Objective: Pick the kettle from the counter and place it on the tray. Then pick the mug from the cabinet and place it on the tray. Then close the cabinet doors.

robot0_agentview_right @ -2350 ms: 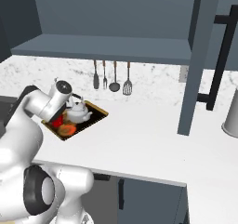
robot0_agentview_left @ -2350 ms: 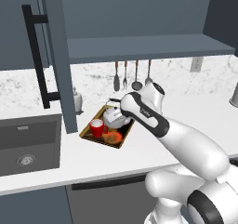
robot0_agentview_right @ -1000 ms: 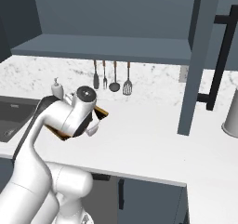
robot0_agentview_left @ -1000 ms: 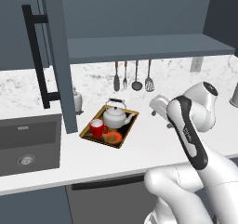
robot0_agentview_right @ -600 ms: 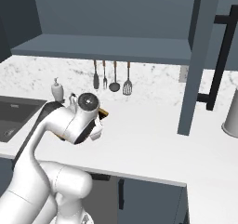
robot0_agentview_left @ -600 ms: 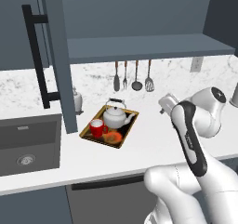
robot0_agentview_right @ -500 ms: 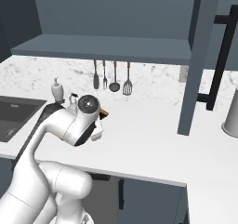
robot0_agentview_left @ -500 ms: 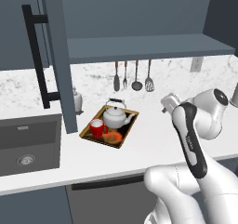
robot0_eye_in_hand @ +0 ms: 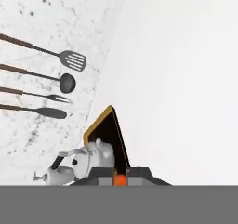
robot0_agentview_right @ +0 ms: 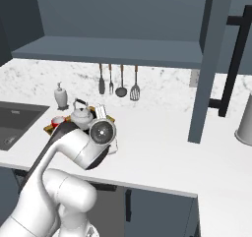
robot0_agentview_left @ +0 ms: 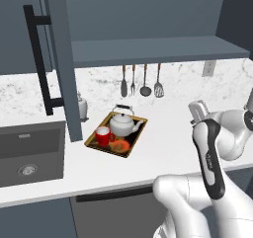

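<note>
Cabinet doors [robot0_agentview_left: 62, 59] look like the last job left, and both stand open. The hand [robot0_agentview_left: 197, 110] hangs over bare counter [robot0_agentview_left: 163, 148], well to the right of the tray [robot0_agentview_left: 136, 137], with nothing seen in it. Its fingers seem drawn close, but whether they are fully closed cannot be told. Its position suggests it is between jobs, clear of the tray and free to swing toward a door.

On the tray sit the kettle [robot0_agentview_left: 122, 124] and, just beside it on the left, the red mug [robot0_agentview_left: 103, 136], so both placings appear done. Behind them four utensils [robot0_agentview_left: 141, 81] hang on the wall, and a sink [robot0_agentview_left: 29, 153] lies to the left.

The left door juts out over the counter edge-on, a tall flat slate panel with a long black bar handle [robot0_agentview_left: 37, 59]. The right door [robot0_agentview_right: 211, 59] is the same and also swung out. The shelf [robot0_agentview_left: 158, 49] between them is bare.
</note>
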{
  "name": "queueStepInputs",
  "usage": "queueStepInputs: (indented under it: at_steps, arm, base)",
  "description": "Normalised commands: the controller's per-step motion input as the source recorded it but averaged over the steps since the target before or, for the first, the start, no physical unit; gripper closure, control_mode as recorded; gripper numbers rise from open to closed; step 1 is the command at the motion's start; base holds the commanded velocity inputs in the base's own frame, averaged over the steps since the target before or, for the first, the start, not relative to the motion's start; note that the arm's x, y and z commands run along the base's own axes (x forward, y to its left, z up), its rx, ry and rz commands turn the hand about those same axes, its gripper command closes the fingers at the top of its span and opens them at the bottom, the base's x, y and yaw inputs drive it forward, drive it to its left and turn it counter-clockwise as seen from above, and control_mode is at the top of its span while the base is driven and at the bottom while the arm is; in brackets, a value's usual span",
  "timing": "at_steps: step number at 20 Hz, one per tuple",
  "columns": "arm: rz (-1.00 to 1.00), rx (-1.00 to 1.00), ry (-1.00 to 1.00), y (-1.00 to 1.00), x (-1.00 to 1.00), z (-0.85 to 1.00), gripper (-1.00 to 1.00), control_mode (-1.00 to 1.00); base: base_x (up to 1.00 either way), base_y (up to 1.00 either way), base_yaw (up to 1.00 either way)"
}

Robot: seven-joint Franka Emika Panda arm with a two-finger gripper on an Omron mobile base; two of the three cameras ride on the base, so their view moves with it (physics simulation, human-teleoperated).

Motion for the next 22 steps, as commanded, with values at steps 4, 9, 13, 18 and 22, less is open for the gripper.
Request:
queueStepInputs:
  at_steps: [4, 9, 13, 18, 22]
  arm:
    - [-0.15, 0.16, -0.09, -0.62, 0.0, 0.0, 1.0, -1.0]
    - [-0.1, 0.22, -0.1, -0.66, 0.0, 0.0, 1.0, -1.0]
    - [-0.07, 0.23, -0.05, -0.74, 0.0, 0.0, 1.0, -1.0]
    - [-0.05, 0.14, -0.04, -0.7, 0.0, 0.0, 1.0, -1.0]
    - [-0.01, 0.11, -0.05, -0.71, 0.0, 0.01, 1.0, -1.0]
  base:
    - [0.0, 0.0, 0.0]
    - [0.0, 0.0, 0.0]
    - [0.0, 0.0, 0.0]
    - [0.0, 0.0, 0.0]
    - [0.0, 0.0, 0.0]
